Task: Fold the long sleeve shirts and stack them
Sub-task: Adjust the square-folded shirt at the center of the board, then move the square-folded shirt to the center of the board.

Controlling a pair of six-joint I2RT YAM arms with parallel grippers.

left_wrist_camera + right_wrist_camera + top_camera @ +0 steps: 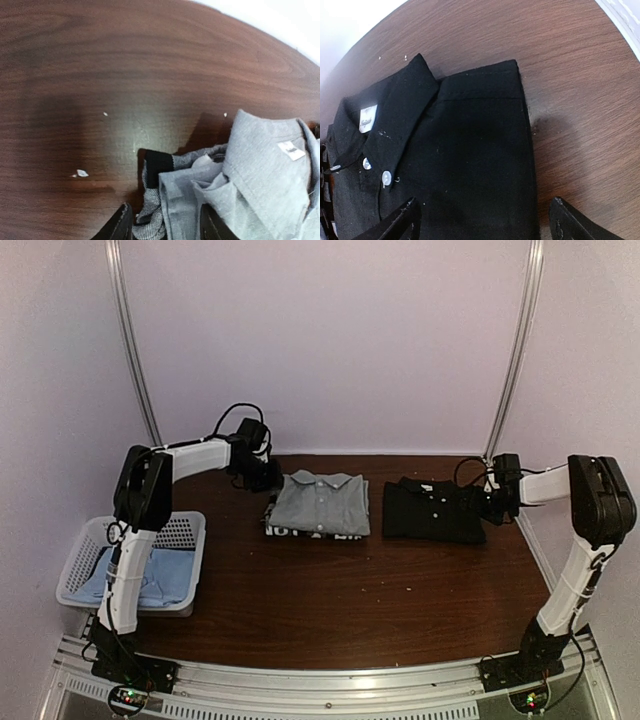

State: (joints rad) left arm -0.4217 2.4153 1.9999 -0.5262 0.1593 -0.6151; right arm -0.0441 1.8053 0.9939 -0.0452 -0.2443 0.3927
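A folded grey shirt (320, 502) lies on top of a dark striped garment (300, 531) at the back middle of the table. My left gripper (268, 480) is at this stack's left back corner. In the left wrist view its jaws (165, 227) are closed on bunched grey cloth (260, 165) and striped cloth (150, 210). A folded black shirt (432, 508) lies to the right. My right gripper (492, 505) is open at its right edge. In the right wrist view it (485, 220) straddles the black shirt (470, 150), one fingertip over bare table. A light blue shirt (150, 578) lies in the basket.
A white lattice basket (185, 530) stands at the table's left front corner. Brown table surface (350, 600) lies in front of both stacks. The back wall is just behind the shirts. Small white specks (81, 173) lie on the table near the left gripper.
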